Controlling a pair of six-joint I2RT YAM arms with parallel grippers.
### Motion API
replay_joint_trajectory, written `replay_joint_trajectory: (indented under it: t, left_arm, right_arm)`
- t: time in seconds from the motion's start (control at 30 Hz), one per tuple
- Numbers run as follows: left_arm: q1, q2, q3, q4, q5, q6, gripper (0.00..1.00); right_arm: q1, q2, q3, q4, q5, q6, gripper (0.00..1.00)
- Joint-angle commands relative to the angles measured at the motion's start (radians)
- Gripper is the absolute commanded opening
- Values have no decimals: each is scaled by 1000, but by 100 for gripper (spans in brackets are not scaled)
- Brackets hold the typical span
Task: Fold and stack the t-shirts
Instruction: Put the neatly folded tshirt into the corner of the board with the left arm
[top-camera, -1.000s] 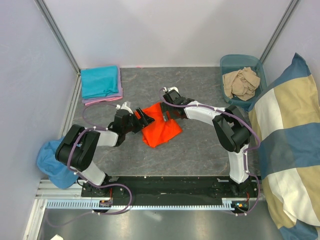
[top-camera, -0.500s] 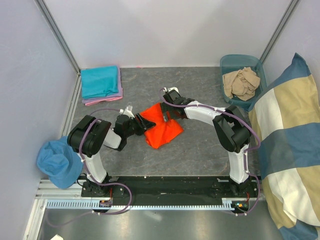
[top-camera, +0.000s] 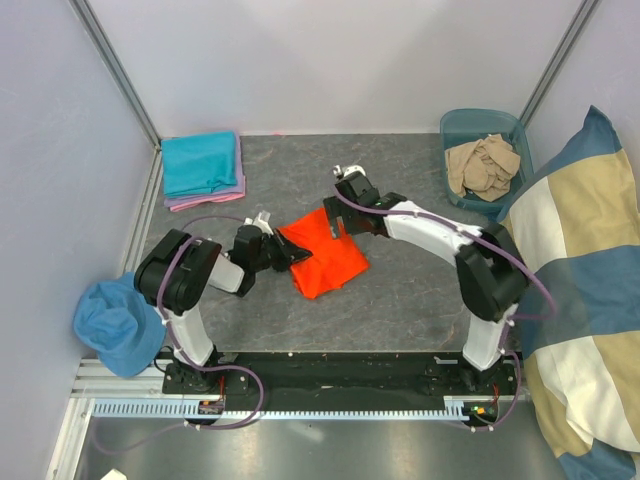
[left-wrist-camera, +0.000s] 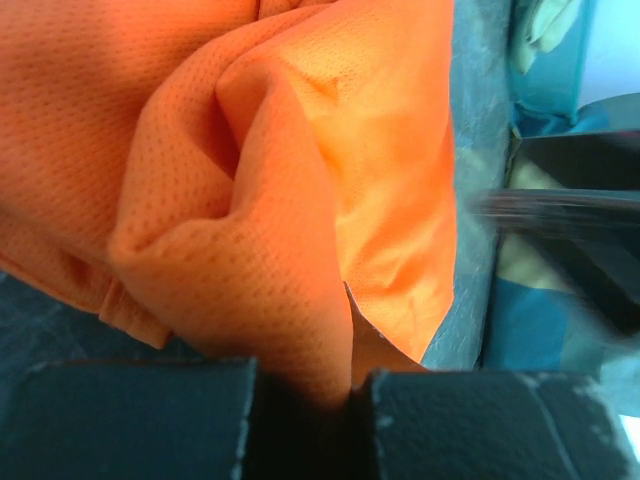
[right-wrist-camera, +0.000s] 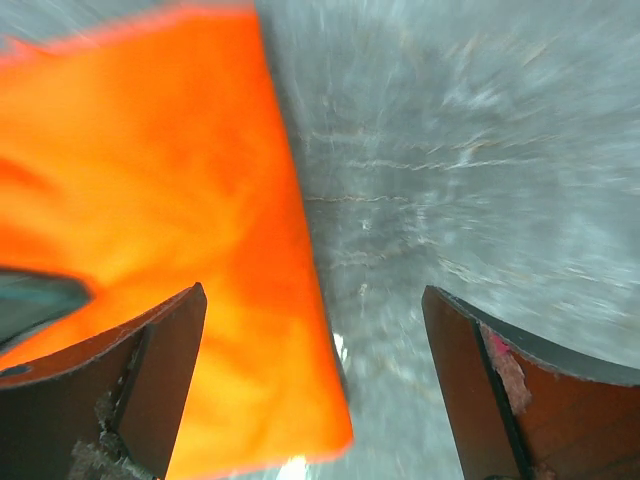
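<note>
We count five t-shirts: one orange t-shirt mid-table, one teal t-shirt atop one purple and one pink t-shirt far left, and one beige t-shirt in the far-right bin. The left gripper, reaching low, pinches the orange cloth's left edge. The right gripper hovers spread over its far edge.

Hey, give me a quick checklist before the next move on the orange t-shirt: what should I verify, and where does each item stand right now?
1. Left gripper pinches orange t-shirt: ok.
2. Right gripper open and empty: ok.
3. Right gripper straddles the shirt's edge: ok.
4. Shirt lies flat: not ok, bunched at the pinch.
5. Folded stack apart from both arms: ok.
6. Number of layers pinched: cannot tell.
</note>
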Motion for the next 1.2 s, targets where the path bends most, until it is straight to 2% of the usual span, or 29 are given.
replay_joint_trajectory:
  t: [0.0, 0.17, 0.27, 0.4, 0.47, 0.57, 0.63, 0.77, 0.93, 1.17]
  left_arm:
    - [-9, -117, 44, -276, -25, 105, 2]
    - [-9, -304, 206, -605, -168, 281, 2]
    - [1, -342, 356, -713, -228, 374, 2]
    - [33, -260, 597, -793, -191, 464, 2]
    - [54, -163, 686, -824, -114, 533, 2]
    - [62, -25, 928, -953, -116, 654, 2]
    - [79, 51, 999, -994, -116, 708, 2]
    - [123, 157, 1207, -1066, -81, 768, 2]
    - [206, 242, 1397, -1183, 8, 834, 2]
    - [326, 371, 1740, -1365, 99, 915, 2]
  right_arm:
    - [5, -240, 30, -26, -5, 23, 98]
    - [5, -390, -10, -65, 3, 38, 98]
    - [5, -455, -81, -59, -9, 58, 98]
    - [5, -507, -167, -54, -25, 92, 98]
    - [5, -536, -214, -48, -26, 101, 98]
    - [5, -574, -272, -33, -35, 119, 98]
    - [5, -596, -314, -23, -46, 138, 98]
    - [5, -619, -377, 4, -77, 173, 98]
    - [5, -621, -455, 41, -104, 195, 98]
    - [3, -599, -484, 64, -147, 210, 98]
